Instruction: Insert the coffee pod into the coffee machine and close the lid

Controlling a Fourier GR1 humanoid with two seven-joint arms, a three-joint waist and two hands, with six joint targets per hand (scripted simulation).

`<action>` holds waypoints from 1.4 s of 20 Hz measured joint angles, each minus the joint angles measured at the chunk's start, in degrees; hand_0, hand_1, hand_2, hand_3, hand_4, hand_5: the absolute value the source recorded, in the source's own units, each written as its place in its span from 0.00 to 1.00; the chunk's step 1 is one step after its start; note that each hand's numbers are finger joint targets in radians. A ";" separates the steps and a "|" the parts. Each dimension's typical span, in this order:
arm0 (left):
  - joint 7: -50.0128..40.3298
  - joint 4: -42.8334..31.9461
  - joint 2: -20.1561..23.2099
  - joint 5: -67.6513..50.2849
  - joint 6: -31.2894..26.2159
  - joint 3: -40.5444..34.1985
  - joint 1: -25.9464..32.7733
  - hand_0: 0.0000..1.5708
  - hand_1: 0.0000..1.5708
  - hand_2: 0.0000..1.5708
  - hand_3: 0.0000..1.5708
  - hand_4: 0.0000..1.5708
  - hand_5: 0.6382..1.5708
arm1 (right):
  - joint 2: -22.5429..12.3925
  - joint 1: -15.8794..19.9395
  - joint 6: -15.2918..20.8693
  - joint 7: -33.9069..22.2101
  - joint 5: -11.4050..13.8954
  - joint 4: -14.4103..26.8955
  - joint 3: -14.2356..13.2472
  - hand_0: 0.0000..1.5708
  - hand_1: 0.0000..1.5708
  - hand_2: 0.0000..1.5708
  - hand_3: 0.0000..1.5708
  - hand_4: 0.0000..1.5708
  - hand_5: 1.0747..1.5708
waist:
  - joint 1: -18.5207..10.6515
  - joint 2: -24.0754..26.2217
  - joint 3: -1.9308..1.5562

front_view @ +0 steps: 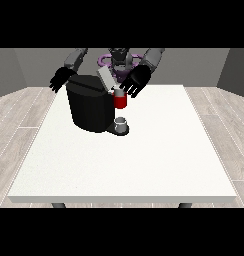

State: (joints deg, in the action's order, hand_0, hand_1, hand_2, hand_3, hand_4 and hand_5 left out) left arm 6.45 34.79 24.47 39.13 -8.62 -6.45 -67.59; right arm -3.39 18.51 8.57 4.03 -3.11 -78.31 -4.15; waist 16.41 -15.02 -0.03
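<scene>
Lid is up, pod not visible to me, both hands hover spread-fingered by the coffee machine, so a sideways swipe could probably shove the machine instead of closing it.

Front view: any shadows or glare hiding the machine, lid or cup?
Front view: even light, no glare on the white table; the black machine shows little surface detail; its raised grey lid and the small cup below the red part stay readable.

Matt black coffee machine, seemingly plastic
</scene>
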 measured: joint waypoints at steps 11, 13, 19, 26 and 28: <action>3.09 0.05 1.17 1.36 0.18 0.49 -0.09 0.00 0.00 0.24 0.07 0.00 1.00 | 1.25 -0.09 1.67 -0.32 1.29 -1.66 1.33 0.00 0.00 0.00 0.00 0.27 1.00 | -0.08 -1.00 -0.14; 3.67 0.11 1.68 2.06 -0.90 1.26 -0.45 0.00 0.00 0.00 0.00 0.00 1.00 | 1.50 0.27 2.09 -0.13 1.50 -1.33 1.35 0.00 0.00 0.00 0.00 0.24 1.00 | -0.19 -1.35 -0.12; 3.72 -0.08 2.29 3.79 -2.04 2.42 -0.01 0.00 0.00 0.00 0.00 0.00 1.00 | 1.47 -0.19 2.23 -0.88 1.64 -0.93 1.43 0.00 0.00 0.00 0.00 0.25 1.00 | -0.40 -0.37 -0.11; 3.06 0.70 0.69 4.42 -3.23 3.06 0.82 0.00 0.00 0.00 0.00 0.00 1.00 | 1.64 -0.96 2.36 1.55 1.19 1.46 0.35 0.00 0.00 0.00 0.00 0.25 1.00 | -2.16 1.55 -0.03; 2.44 1.01 -0.73 4.50 -3.08 3.31 2.06 0.00 0.00 0.00 0.00 0.00 1.00 | 1.47 -1.38 2.17 1.26 0.74 2.10 -0.10 0.00 0.00 0.00 0.00 0.27 1.00 | -2.88 3.03 -0.01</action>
State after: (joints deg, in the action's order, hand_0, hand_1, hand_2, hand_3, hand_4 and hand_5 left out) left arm 8.89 35.81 23.74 43.64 -11.69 -3.14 -65.53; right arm -1.91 17.13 10.74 5.28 -2.37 -76.21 -4.25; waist 13.53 -11.99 -0.04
